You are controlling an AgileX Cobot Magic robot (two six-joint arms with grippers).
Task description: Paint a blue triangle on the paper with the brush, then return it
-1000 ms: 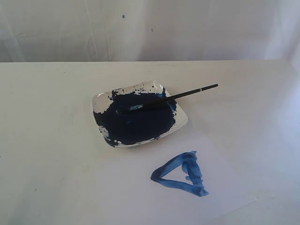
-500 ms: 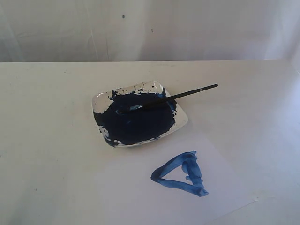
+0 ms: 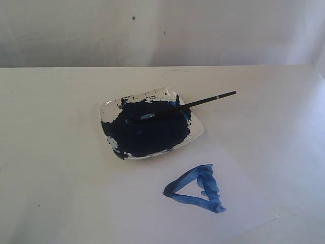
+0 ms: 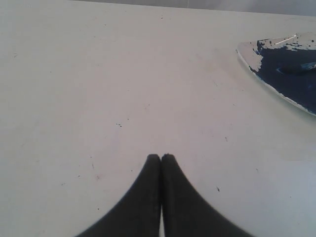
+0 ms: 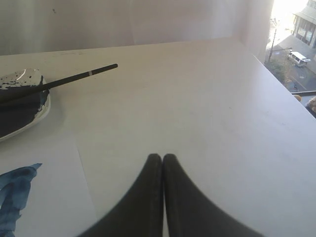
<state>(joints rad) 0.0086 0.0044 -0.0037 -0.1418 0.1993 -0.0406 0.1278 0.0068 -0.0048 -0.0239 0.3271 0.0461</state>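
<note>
The blue triangle is painted on the white paper near the front of the table. Its edge also shows on the paper in the right wrist view. The black-handled brush lies across the white dish, bristles in the dark navy paint, handle sticking out past the rim. The same brush shows in the right wrist view. My left gripper is shut and empty over bare table, with the dish far off. My right gripper is shut and empty beside the paper. Neither gripper appears in the exterior view.
The white table ends at a back edge before a pale wall. The table's side edge runs beside a window with a street outside.
</note>
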